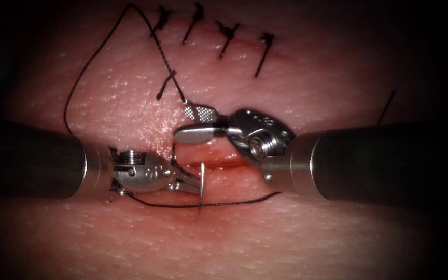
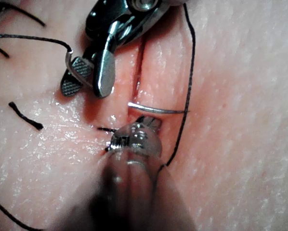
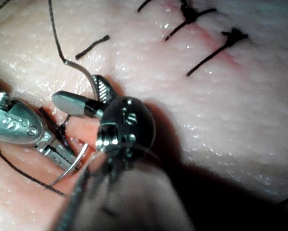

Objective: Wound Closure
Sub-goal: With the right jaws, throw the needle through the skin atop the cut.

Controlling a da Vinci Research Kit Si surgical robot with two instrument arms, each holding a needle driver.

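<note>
The left end effector comes in from nine o'clock and is clamped on the curved needle, gripping it partway along its curve, near the middle as far as I can see. The needle's body comes out of the far side of the cut at twelve o'clock of the grip. Its pointed end dips toward six o'clock to the tissue on the near side of the cut, where the thread crosses it; whether that end sits in the tissue I cannot tell. In the left wrist view the needle lies across the cut just ahead of this tool.

The right end effector enters from three o'clock with its jaws spread apart and the needle's thread end between them, not yet clamped, hovering just at twelve o'clock of the open cut. The thread starts right by its upper jaw, touching or nearly so.

From there the thread climbs to twelve o'clock, arcs toward nine o'clock and drops behind the left shaft; another stretch lies on the tissue at six o'clock of the needle. Four finished stitches sit in a row toward twelve o'clock, with red fluid wetting the open gap.
</note>
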